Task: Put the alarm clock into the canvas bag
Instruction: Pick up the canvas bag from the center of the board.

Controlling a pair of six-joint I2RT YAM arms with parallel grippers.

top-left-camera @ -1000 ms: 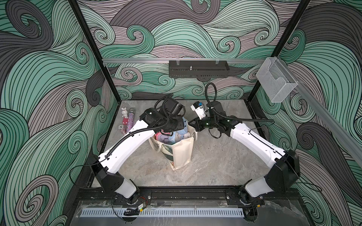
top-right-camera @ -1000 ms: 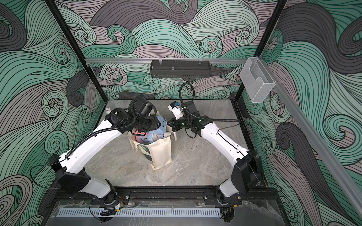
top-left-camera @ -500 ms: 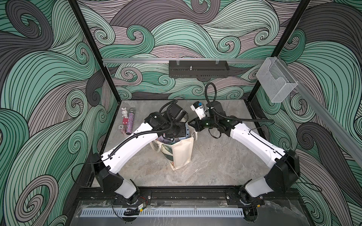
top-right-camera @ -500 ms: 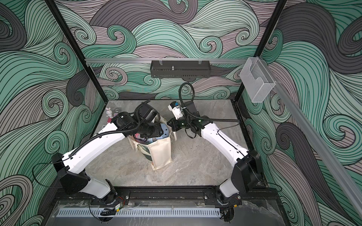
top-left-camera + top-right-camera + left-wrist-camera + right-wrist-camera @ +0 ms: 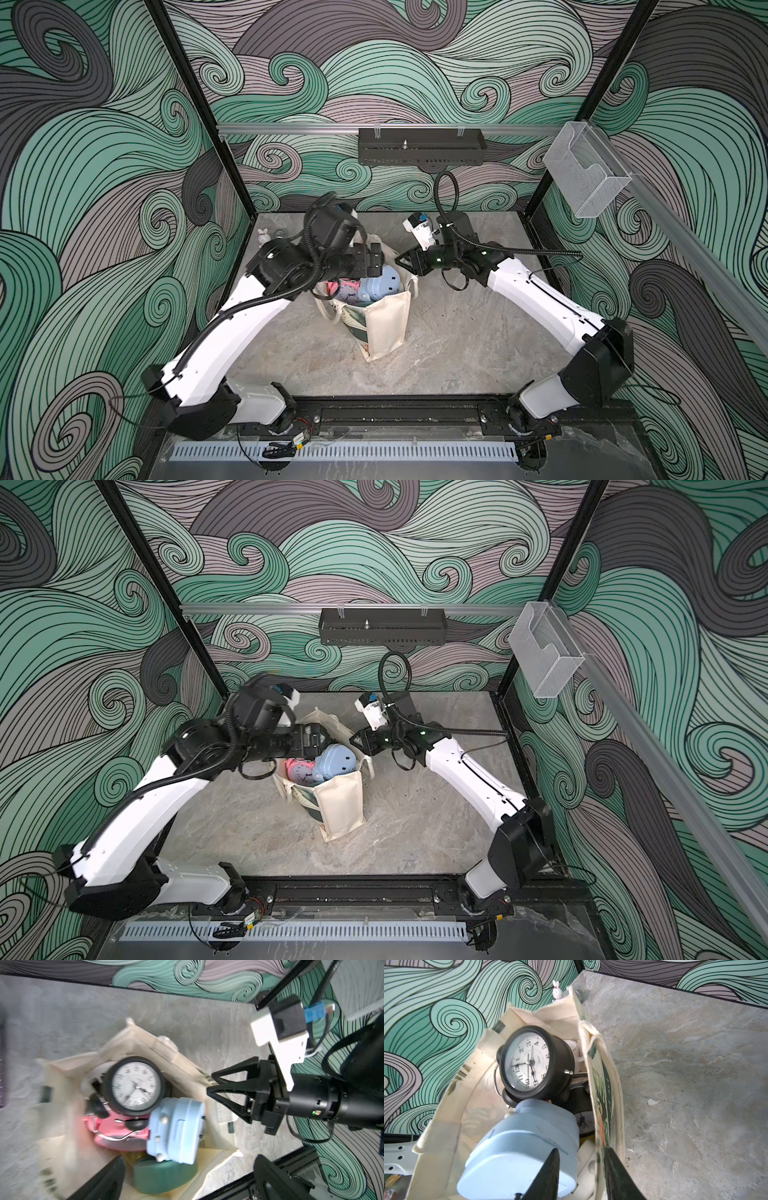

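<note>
canvas bag (image 5: 386, 328) is stuffed: black alarm clock (image 5: 136, 1086) and blue clock (image 5: 176, 1130) plug the mouth. Plenty of room over the table (image 5: 457, 353) in front.

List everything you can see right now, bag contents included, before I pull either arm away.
canvas bag: 1, cream with leaf print, upright mid-table
black alarm clocks: 2, black with white faces, one on top inside the bag, one deeper
blue alarm clock: 1, light blue, in the bag beside the top black one
pink alarm clock: 1, pink, in the bag, partly under the top black one
round green item: 1, dark green, low in the bag; type unclear
bunny figure: 1, white, table's far left corner
tray: 1, black, on the back rail
bin: 1, clear, on the right-hand rail
table: 1, grey marble
left tool: 1, black, open above the bag's mouth
right tool: 1, black, jaws apart astride the bag's rim
</note>
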